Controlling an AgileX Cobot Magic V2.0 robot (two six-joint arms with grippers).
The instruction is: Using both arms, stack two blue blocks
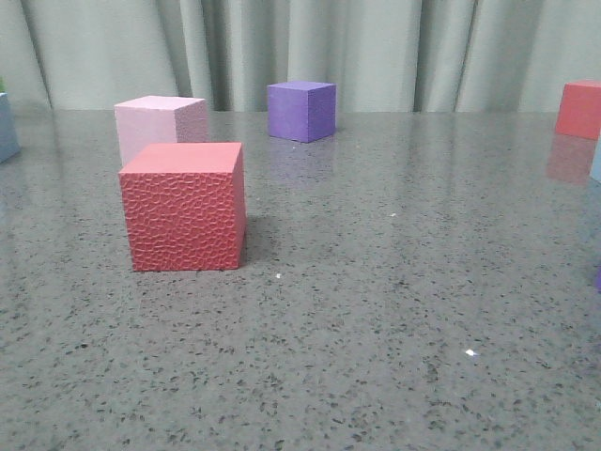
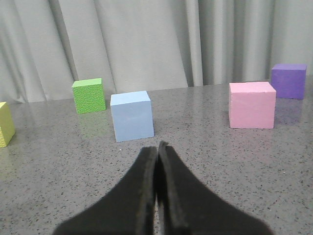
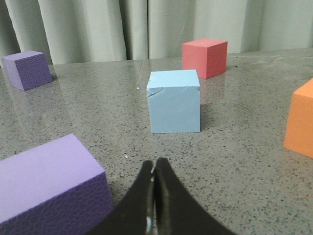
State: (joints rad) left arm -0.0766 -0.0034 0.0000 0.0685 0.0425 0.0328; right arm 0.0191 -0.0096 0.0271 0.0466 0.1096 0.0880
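Observation:
In the left wrist view a plain light blue block [image 2: 131,116] stands on the grey table, a short way ahead of my left gripper [image 2: 157,147], which is shut and empty. In the right wrist view a second light blue block [image 3: 174,101], with a thin crack line near its upper edge, stands ahead of my right gripper [image 3: 154,164], also shut and empty. In the front view neither gripper shows. There, slivers of blue block show at the left edge [image 1: 7,127] and the right edge [image 1: 597,160].
The front view shows a red pebble-textured cube [image 1: 183,207], a pink cube [image 1: 155,122], a purple cube [image 1: 300,111] and a red cube [image 1: 579,108]. Near the left block stand green [image 2: 88,95], yellow [image 2: 5,123] and pink [image 2: 252,104] cubes. A purple cube [image 3: 49,181] lies beside the right gripper, with an orange cube [image 3: 301,117] nearby.

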